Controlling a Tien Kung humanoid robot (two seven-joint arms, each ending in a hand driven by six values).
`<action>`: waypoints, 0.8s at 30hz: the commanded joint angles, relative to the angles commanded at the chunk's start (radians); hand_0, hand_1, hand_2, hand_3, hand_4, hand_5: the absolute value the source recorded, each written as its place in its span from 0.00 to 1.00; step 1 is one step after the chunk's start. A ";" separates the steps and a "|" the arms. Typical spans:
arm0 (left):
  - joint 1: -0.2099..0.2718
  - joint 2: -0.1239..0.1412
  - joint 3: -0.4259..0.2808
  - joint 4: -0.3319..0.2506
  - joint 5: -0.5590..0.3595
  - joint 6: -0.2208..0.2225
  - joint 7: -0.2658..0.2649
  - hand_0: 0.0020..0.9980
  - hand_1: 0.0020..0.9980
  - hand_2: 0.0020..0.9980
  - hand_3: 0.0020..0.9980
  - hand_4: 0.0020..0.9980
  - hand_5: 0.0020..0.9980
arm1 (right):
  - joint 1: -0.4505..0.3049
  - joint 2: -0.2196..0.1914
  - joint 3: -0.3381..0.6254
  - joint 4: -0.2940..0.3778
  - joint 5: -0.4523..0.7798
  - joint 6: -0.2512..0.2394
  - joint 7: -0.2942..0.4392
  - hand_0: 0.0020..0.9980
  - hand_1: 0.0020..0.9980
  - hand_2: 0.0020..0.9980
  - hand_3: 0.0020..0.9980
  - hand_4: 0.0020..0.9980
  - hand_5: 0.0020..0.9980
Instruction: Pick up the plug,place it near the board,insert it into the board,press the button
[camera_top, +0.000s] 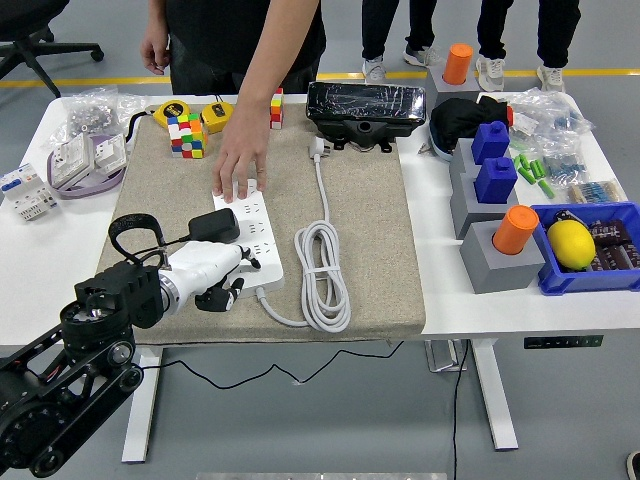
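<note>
A white power board (257, 237) lies on the beige mat (370, 230). A black plug adapter (214, 226) sits on the board's left side, with its black cord looping away to the left. My left hand (222, 282) is at the board's near-left corner, just below the plug, with its dark fingers (214, 298) curled under and nothing in them. A dark fingertip (245, 259) points at the board's near end. A person's hand (240, 165) presses down on the board's far end. My right arm is out of view.
The board's white cable (322, 272) lies coiled on the mat to its right. Colour cubes (185, 133), a yellow tape measure (215, 115) and a black box (363, 110) stand at the back. Grey blocks (498, 262) and a blue bin (590, 275) fill the right side.
</note>
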 joint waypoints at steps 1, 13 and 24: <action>0.000 0.000 0.000 0.003 0.000 0.002 -0.002 0.17 0.00 0.10 0.80 0.27 0.00 | 0.000 0.000 -0.001 0.000 0.001 0.000 0.000 0.77 0.74 0.74 0.76 1.00 1.00; -0.004 0.000 0.002 0.032 0.001 0.003 -0.009 0.17 0.00 0.10 0.79 0.27 0.00 | 0.001 -0.001 0.001 0.000 0.000 -0.001 -0.001 0.76 0.74 0.74 0.76 1.00 1.00; 0.006 -0.003 0.020 0.032 -0.002 0.002 -0.009 0.17 0.00 0.10 0.78 0.27 0.00 | -0.005 0.002 0.001 0.000 -0.002 -0.002 -0.002 0.77 0.74 0.74 0.76 1.00 1.00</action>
